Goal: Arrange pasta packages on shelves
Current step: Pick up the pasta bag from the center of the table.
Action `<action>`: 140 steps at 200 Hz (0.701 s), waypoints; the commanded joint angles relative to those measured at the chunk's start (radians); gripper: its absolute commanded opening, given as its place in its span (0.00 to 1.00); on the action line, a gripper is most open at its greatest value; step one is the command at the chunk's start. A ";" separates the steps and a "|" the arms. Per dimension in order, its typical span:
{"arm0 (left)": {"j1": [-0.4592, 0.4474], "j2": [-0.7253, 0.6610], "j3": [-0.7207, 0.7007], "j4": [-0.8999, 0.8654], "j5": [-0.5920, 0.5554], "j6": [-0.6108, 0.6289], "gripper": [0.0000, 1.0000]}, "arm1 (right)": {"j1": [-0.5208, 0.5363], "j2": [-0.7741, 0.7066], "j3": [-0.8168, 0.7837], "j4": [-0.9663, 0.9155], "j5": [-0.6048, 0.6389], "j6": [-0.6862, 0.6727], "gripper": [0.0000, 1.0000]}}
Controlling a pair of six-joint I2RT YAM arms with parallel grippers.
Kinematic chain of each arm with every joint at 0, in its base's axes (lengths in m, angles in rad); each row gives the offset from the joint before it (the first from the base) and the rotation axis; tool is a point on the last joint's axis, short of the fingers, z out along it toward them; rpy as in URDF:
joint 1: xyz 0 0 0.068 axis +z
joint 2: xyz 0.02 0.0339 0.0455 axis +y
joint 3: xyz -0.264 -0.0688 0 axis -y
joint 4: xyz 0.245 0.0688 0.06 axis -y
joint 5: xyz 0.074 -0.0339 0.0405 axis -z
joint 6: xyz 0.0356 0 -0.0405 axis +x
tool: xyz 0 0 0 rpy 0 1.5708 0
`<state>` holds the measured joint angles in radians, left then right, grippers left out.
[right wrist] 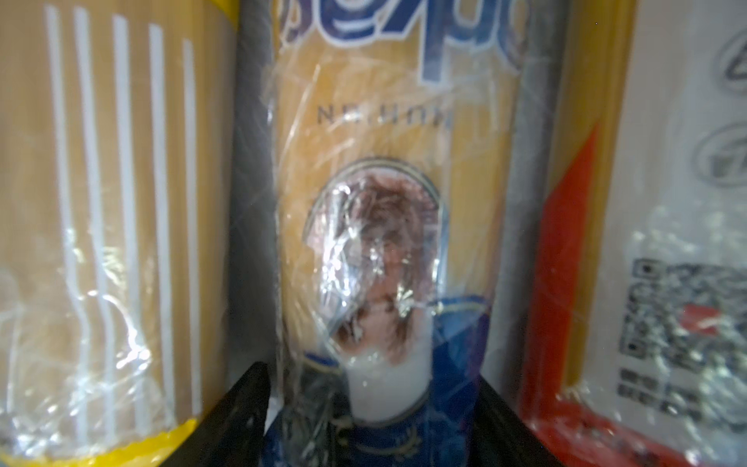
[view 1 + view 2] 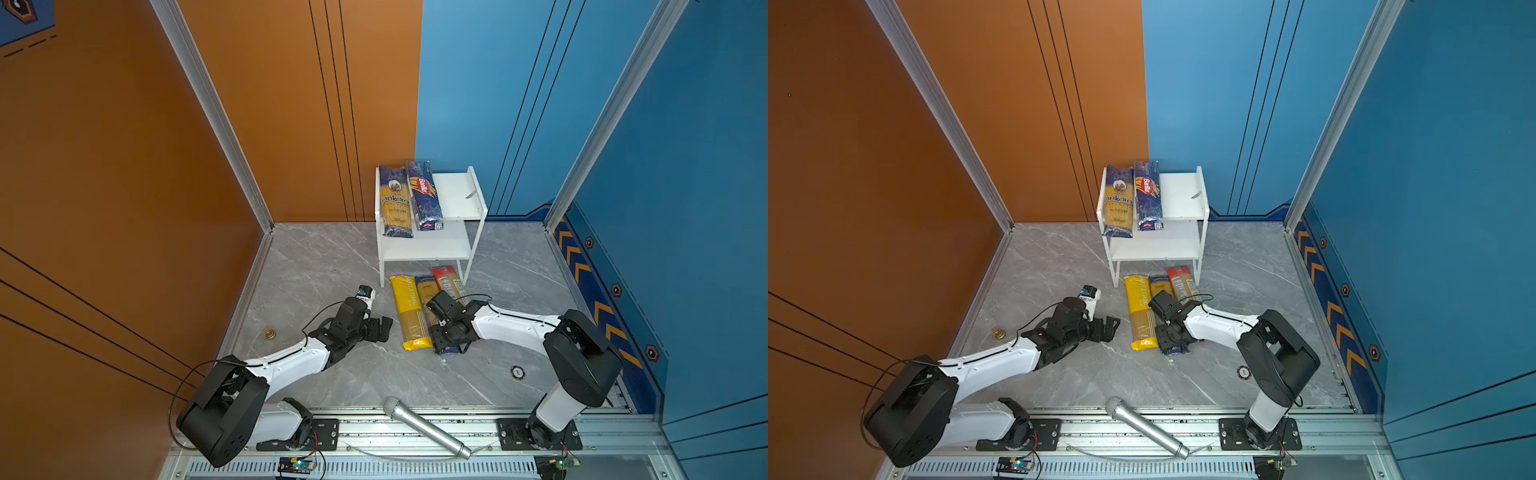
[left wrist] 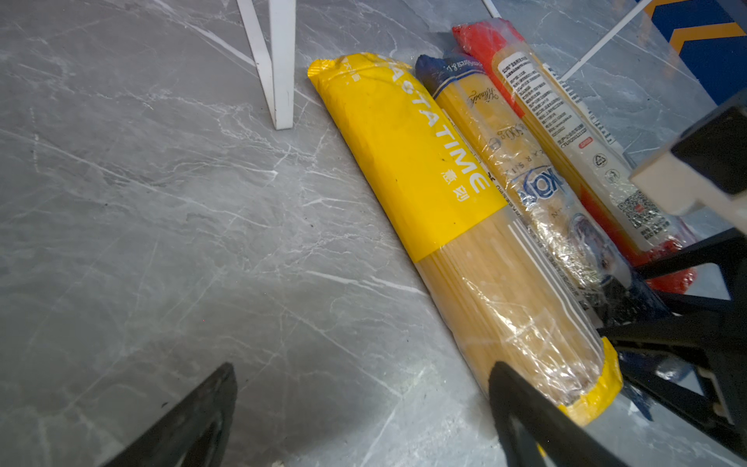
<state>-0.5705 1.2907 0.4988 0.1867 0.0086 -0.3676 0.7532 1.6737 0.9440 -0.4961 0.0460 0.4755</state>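
Right gripper (image 2: 449, 343) straddles the near end of the floor ankara bag (image 2: 426, 291), probably because the Pasta Time bag (image 2: 409, 311) and red-and-clear bag (image 2: 449, 280) crowd it. Can't tell if it's pinched. Left gripper (image 2: 380, 326) is open, empty.

- Logged rack (image 2: 424, 247) at rear of tabletop (image 2: 332, 374).
- Found ankara bag (image 2: 395, 203) and Barilla bag (image 2: 424, 195) side by side on top board (image 2: 457, 195), ankara leftmost.
- Found three more side by side on tabletop before rack: Pasta Time bag (image 2: 409, 311) left, second ankara bag (image 2: 426, 286) middle, labelled bag (image 2: 446, 278) right.
- Noted right gripper (image 2: 448, 345) astride middle bag's near end; left gripper (image 2: 382, 329) left of row, apart.
- Noted microphone (image 2: 428, 428) at front edge.
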 commanded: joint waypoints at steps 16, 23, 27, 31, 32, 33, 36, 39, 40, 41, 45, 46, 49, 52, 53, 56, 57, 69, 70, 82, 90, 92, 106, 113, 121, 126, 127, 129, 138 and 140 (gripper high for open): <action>-0.006 -0.003 0.013 -0.012 -0.010 -0.006 0.98 | 0.012 -0.022 -0.021 -0.032 0.018 -0.009 0.69; -0.006 -0.003 0.017 -0.012 -0.010 -0.007 0.98 | 0.015 -0.029 -0.029 -0.031 0.020 -0.011 0.69; -0.006 -0.003 0.017 -0.013 -0.010 -0.006 0.98 | 0.015 -0.031 -0.033 -0.032 0.022 -0.013 0.69; -0.006 -0.004 0.017 -0.012 -0.010 -0.007 0.98 | 0.017 -0.035 -0.038 -0.032 0.023 -0.012 0.69; -0.006 -0.003 0.017 -0.012 -0.010 -0.006 0.98 | 0.017 -0.036 -0.038 -0.032 0.023 -0.012 0.69; -0.006 -0.003 0.017 -0.012 -0.010 -0.006 0.98 | 0.017 -0.036 -0.039 -0.032 0.024 -0.012 0.69; -0.006 -0.003 0.017 -0.012 -0.009 -0.007 0.98 | 0.016 -0.038 -0.042 -0.032 0.026 -0.012 0.69; -0.006 -0.003 0.017 -0.012 -0.010 -0.007 0.98 | 0.017 -0.039 -0.045 -0.032 0.028 -0.012 0.69; -0.006 -0.003 0.017 -0.012 -0.010 -0.007 0.98 | 0.017 -0.040 -0.046 -0.032 0.030 -0.012 0.69; -0.005 -0.002 0.017 -0.012 -0.010 -0.007 0.98 | 0.018 -0.040 -0.047 -0.032 0.029 -0.012 0.69; -0.005 -0.003 0.017 -0.012 -0.011 -0.008 0.98 | 0.017 -0.041 -0.051 -0.032 0.033 -0.011 0.68; -0.005 -0.004 0.017 -0.012 -0.010 -0.008 0.98 | 0.018 -0.041 -0.052 -0.032 0.033 -0.012 0.68; -0.006 -0.003 0.017 -0.012 -0.011 -0.007 0.98 | 0.018 -0.042 -0.055 -0.032 0.035 -0.011 0.68; -0.008 -0.005 0.017 -0.012 -0.011 -0.008 0.98 | 0.017 -0.042 -0.056 -0.032 0.036 -0.011 0.67; -0.007 -0.005 0.017 -0.012 -0.012 -0.007 0.98 | 0.017 -0.042 -0.057 -0.032 0.037 -0.011 0.67; -0.007 -0.005 0.018 -0.012 -0.011 -0.007 0.98 | 0.017 -0.042 -0.059 -0.032 0.038 -0.011 0.66; -0.008 -0.005 0.019 -0.012 -0.011 -0.008 0.98 | 0.018 -0.042 -0.060 -0.032 0.039 -0.010 0.66; -0.008 -0.005 0.019 -0.013 -0.012 -0.010 0.98 | 0.017 -0.039 -0.065 -0.032 0.044 -0.009 0.63; -0.008 -0.006 0.019 -0.012 -0.012 -0.010 0.98 | 0.017 -0.039 -0.065 -0.032 0.044 -0.009 0.63; -0.007 -0.007 0.019 -0.014 -0.011 -0.011 0.98 | 0.018 -0.036 -0.067 -0.032 0.046 -0.009 0.60; -0.009 -0.010 0.019 -0.014 -0.011 -0.011 0.98 | 0.018 -0.035 -0.067 -0.030 0.046 -0.009 0.58; -0.009 -0.011 0.019 -0.014 -0.011 -0.011 0.98 | 0.018 -0.035 -0.067 -0.030 0.046 -0.009 0.58; -0.009 -0.014 0.016 -0.014 -0.013 -0.013 0.98 | 0.019 -0.037 -0.065 -0.029 0.046 -0.008 0.54; -0.010 -0.015 0.018 -0.015 -0.012 -0.013 0.98 | 0.018 -0.038 -0.063 -0.027 0.046 -0.008 0.52; -0.010 -0.017 0.017 -0.015 -0.014 -0.013 0.98 | 0.019 -0.040 -0.063 -0.027 0.045 -0.008 0.50; -0.010 -0.018 0.016 -0.015 -0.014 -0.014 0.98 | 0.018 -0.040 -0.062 -0.027 0.046 -0.008 0.49; -0.010 -0.019 0.016 -0.015 -0.015 -0.014 0.98 | 0.017 -0.041 -0.061 -0.027 0.046 -0.008 0.49; -0.010 -0.019 0.017 -0.015 -0.015 -0.014 0.98 | 0.017 -0.041 -0.061 -0.027 0.046 -0.008 0.48; -0.011 -0.020 0.016 -0.016 -0.015 -0.016 0.98 | 0.017 -0.043 -0.060 -0.027 0.045 -0.008 0.46; -0.011 -0.020 0.016 -0.016 -0.014 -0.016 0.98 | 0.016 -0.043 -0.060 -0.027 0.045 -0.008 0.46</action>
<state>-0.5709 1.2903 0.4988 0.1867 0.0086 -0.3679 0.7650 1.6402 0.9039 -0.4862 0.0765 0.4717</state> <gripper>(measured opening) 0.978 0.481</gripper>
